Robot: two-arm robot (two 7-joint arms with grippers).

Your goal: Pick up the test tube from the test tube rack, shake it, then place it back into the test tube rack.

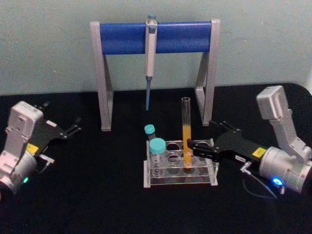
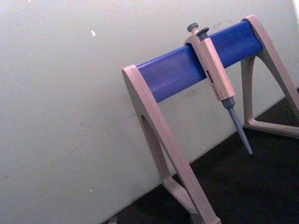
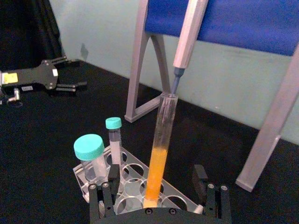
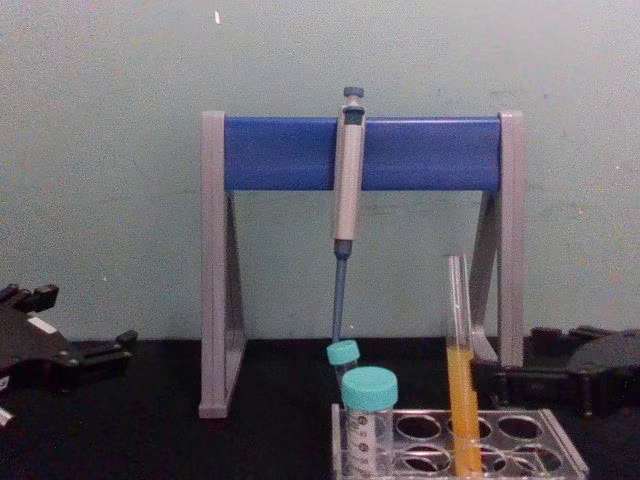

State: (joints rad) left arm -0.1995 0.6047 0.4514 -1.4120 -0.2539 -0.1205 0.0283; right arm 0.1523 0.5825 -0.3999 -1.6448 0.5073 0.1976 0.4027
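Clear plastic test tube rack (image 1: 195, 179) sits at the worktop (image 1: 97, 195) centre, holding the test tube (image 1: 186, 131) upright. Right gripper (image 1: 192, 148) jaws are spread either side of the tube, not touching. Left gripper (image 1: 77, 125) lies near the left edge, jaws spread. Pipette stand (image 1: 105, 73) occupies the rear edge.

Over the test tube (image 1: 186, 127): open air above its rim.
Robot's left of it: two teal-capped tubes (image 1: 157, 146) stand in the test tube rack (image 1: 178, 183), with empty holes between.
Robot's right: right gripper (image 1: 191, 148), fingers spread either side of the tube.
Behind: pipette stand (image 1: 105, 83) legs and the hanging pipette (image 1: 150, 53).
Left flank: bare counter (image 1: 107, 195) between the rack and the parked left gripper (image 1: 77, 127).
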